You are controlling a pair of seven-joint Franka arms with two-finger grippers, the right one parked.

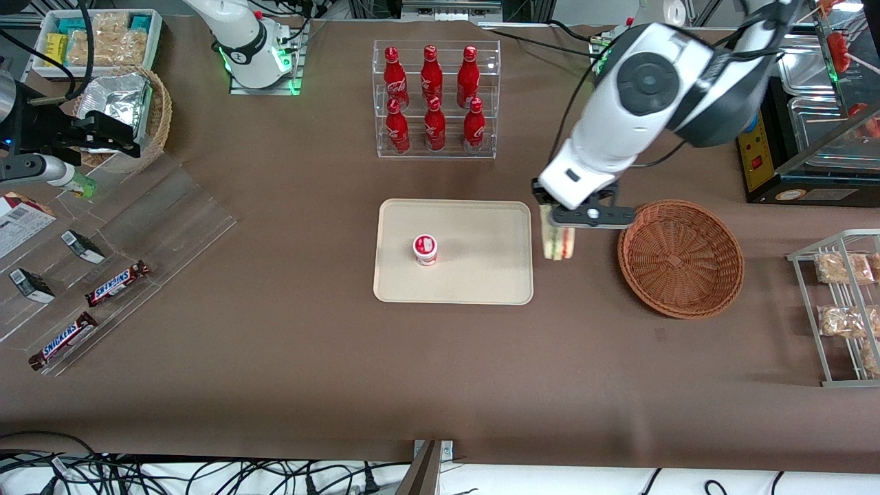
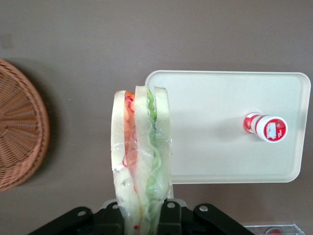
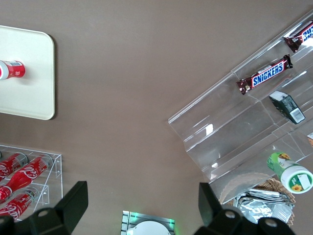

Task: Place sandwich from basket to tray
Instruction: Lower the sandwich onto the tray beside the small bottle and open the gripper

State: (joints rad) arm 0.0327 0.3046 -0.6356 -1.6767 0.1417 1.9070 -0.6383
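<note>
Here we start at the parked arm's end of the table (image 1: pixel 275 357), where two Snickers bars (image 1: pixel 118 283) lie on a clear stepped stand (image 1: pixel 137 227) by the table's edge. Toward the middle we see the tray (image 1: pixel 474 275), with a small red-and-white cup (image 1: pixel 425 249) standing on it, and a clear rack of red bottles (image 1: pixel 433 100) farther from the front camera than the tray. Next comes the gripper (image 1: pixel 558 221), hanging above bare table between the tray's edge and the basket (image 1: pixel 680 258); its fingers are closed on the sandwich (image 1: pixel 558 242), which hangs upright from them, clear of the table. In the wrist view we see the sandwich (image 2: pixel 142 161) overlapping the tray's corner (image 2: pixel 161 81), the basket (image 2: pixel 22 127) well apart.
</note>
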